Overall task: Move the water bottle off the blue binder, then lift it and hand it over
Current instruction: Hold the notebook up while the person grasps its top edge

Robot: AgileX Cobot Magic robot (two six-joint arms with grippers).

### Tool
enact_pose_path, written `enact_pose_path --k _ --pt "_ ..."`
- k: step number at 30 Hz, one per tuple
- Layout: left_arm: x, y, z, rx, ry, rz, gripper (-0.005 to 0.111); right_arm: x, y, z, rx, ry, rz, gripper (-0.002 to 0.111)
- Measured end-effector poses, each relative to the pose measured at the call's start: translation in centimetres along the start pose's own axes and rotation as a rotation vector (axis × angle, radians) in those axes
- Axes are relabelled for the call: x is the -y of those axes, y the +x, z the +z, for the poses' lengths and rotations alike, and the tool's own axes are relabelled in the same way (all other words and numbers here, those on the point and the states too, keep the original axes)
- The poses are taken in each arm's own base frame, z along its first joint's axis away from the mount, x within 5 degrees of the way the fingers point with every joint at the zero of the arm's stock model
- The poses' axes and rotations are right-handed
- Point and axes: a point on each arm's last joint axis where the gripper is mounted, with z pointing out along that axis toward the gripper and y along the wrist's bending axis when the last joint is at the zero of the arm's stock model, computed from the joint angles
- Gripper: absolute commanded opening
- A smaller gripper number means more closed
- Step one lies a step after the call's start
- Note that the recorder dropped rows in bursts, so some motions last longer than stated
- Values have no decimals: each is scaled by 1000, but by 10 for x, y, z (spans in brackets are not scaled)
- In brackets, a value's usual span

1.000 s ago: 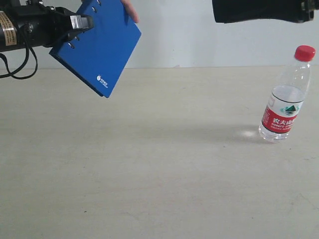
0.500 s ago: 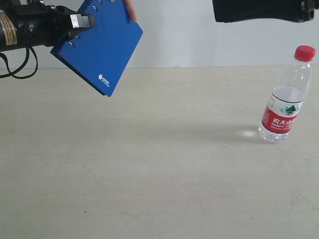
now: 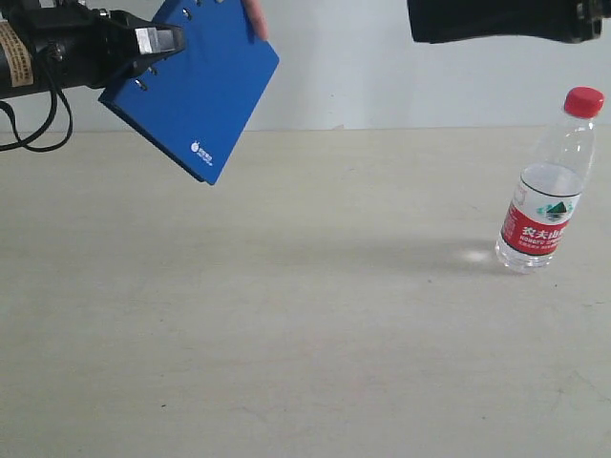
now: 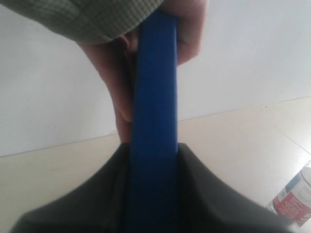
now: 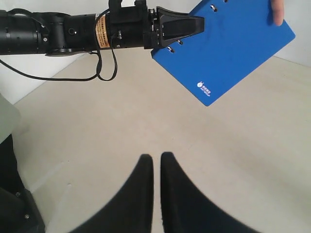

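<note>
Exterior: blue binder [image 3: 196, 86] is up in the air at far left, clear of the table [image 3: 286, 324], tilted with one corner pointing down. White logo sits near that low corner, holes run along the spine edge. Left gripper [image 3: 160, 43] comes in from the left, jaws clamped on the spine edge. A person's hand [image 3: 254, 17] is on the binder's top far corner; only fingertips show at the frame edge. Water bottle [image 3: 546, 191] stands upright on the table at right, red cap on, well apart from the binder, nothing touching it. Right arm [image 3: 496, 19] hangs high at right, above the bottle and clear of it; can't read its jaws from here.

Left wrist: binder seen edge-on as a blue strip running away from the camera, dark jaws tight against both faces. At the far end the hand grips it, thumb on one face, fingers on the other, with a green checked sleeve [image 4: 97, 14] above. Part of the bottle's label shows at the frame edge, standing on the table.

Right wrist: right gripper [image 5: 156, 158] has its jaws pressed together, just a thin slit, nothing between them, hovering over bare table. Beyond it, the left arm holding the binder, with a fingertip on the binder's far corner.
</note>
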Motion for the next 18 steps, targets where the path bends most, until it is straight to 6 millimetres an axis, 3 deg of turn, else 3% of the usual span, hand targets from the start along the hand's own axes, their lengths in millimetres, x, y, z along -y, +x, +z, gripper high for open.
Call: enact_pose_path --k 14,17,18 --pt "1 0 0 -5 12 12 6 0 0 0 0 0 0 1" --pt "1 0 0 -5 12 12 26 0 0 0 0 0 0 1" --pt "1 0 0 -5 12 12 40 0 0 0 0 0 0 1"
